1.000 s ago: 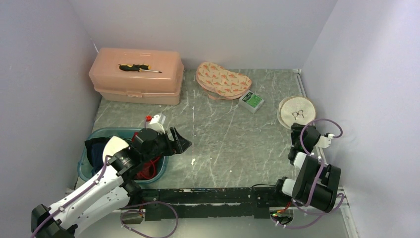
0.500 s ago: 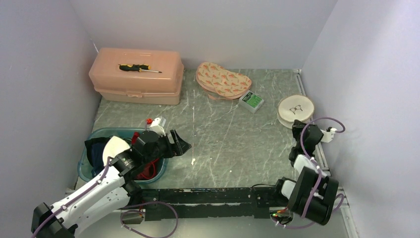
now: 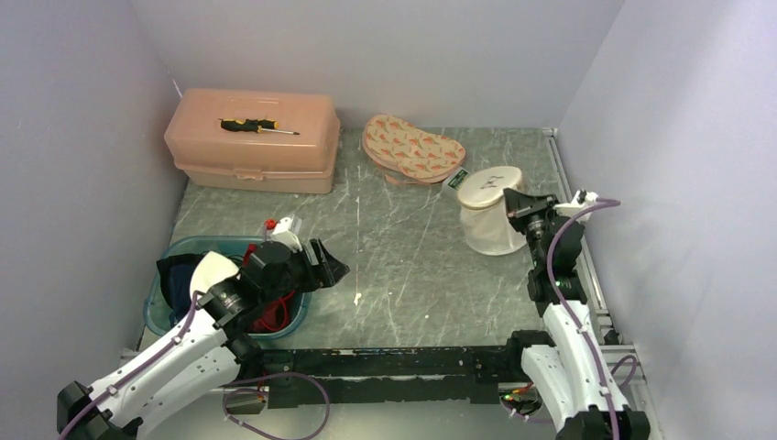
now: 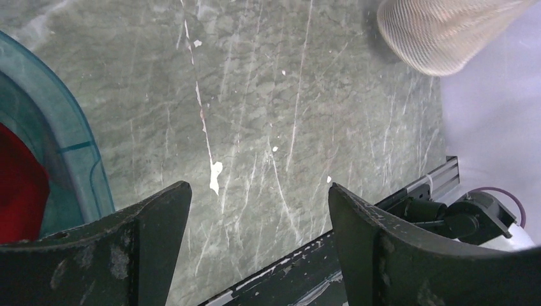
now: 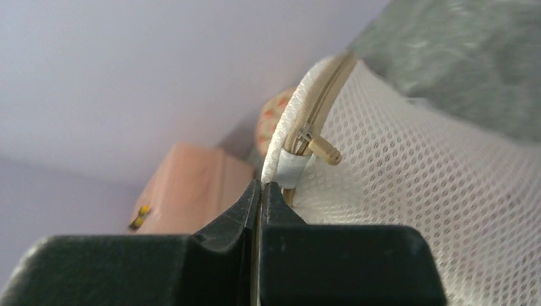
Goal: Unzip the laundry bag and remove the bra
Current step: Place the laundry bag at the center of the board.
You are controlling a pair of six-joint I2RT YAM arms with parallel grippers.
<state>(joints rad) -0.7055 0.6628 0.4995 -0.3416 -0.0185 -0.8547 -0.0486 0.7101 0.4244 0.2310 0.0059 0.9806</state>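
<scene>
Pale lilac walls on three sides, closing in a grey-green marbled counter [image 3: 412,275] streaked with white scratches. Far left: pink toolbox [image 3: 252,151] with a screwdriver [image 3: 257,126] on its lid. Far middle: patterned pouch [image 3: 412,151]. Near left: teal tub [image 3: 220,241] holding red cloth [image 3: 272,312] beside dark cloth. Left hand [image 3: 334,266] spread wide, gripping nothing, over bare counter just past the tub. Right hand [image 5: 260,188] pinched tight on the rim of the white mesh laundry bag [image 5: 415,191], beside its tan zipper pull [image 5: 322,150].
</scene>
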